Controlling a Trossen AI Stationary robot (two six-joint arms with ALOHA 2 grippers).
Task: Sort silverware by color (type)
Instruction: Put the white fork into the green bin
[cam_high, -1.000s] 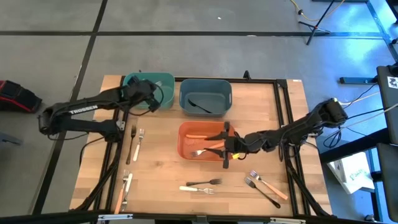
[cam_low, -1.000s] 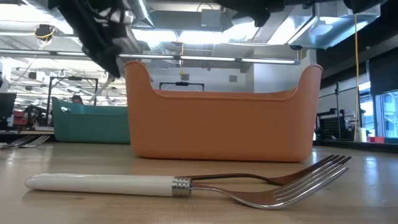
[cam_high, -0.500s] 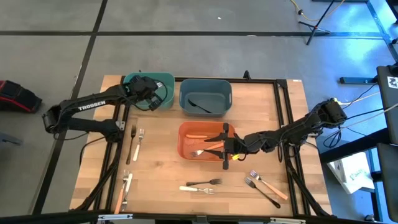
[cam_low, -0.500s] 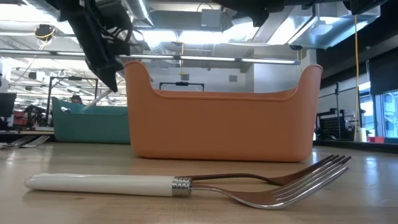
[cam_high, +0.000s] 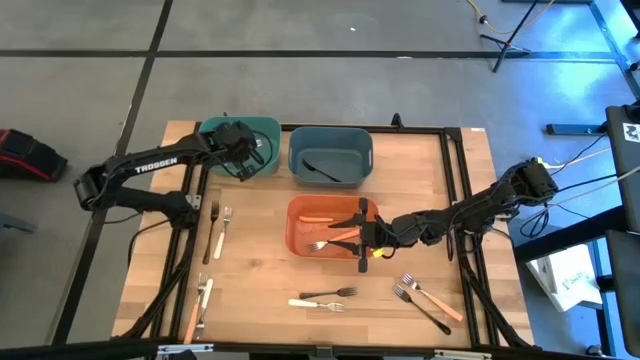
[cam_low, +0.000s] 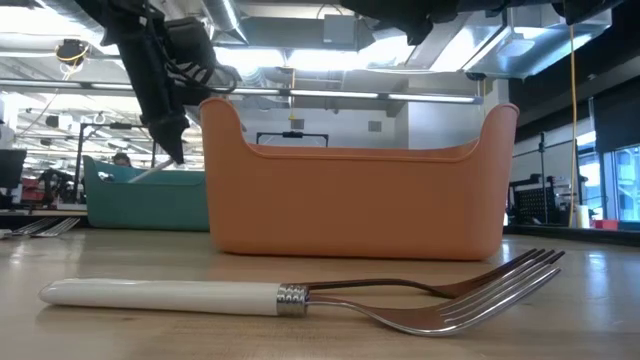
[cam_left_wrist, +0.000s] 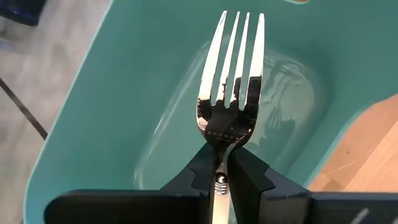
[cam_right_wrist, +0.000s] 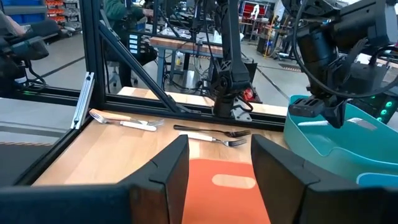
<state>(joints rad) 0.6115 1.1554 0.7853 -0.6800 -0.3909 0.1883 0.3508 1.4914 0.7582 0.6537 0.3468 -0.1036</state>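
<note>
My left gripper (cam_left_wrist: 222, 171) is clamped on the neck of a silver fork (cam_left_wrist: 231, 81), tines pointing away from my wrist, over the inside of the teal bin (cam_high: 262, 133) at about eleven o'clock on the table (cam_high: 260, 280). In the low view that arm hangs just beside the teal bin's near rim, with the fork's pale handle slanting down toward it.

My right gripper (cam_right_wrist: 214, 171) hovers over the orange bin (cam_high: 297, 232) near the table's centre, its two fingers partly open with nothing between them. Inside the orange bin lie an orange-handled piece (cam_high: 318, 219) and a fork with a tan handle (cam_high: 330, 240).

The blue-grey bin (cam_high: 362, 140), at twelve o'clock, holds one black utensil (cam_high: 322, 170).

The rest of the silverware is loose on the wood. At nine o'clock a dark fork (cam_high: 214, 210) and a cream-handled fork (cam_high: 223, 232) lie side by side. At seven o'clock a white piece (cam_high: 205, 296) and an orange-handled one (cam_high: 191, 322) sit close together. At six o'clock a black fork (cam_high: 328, 293) lies just above a white-handled fork (cam_low: 300, 294). At about five o'clock a black fork (cam_high: 420, 307) and a tan-handled fork (cam_high: 432, 297) lie side by side.
</note>
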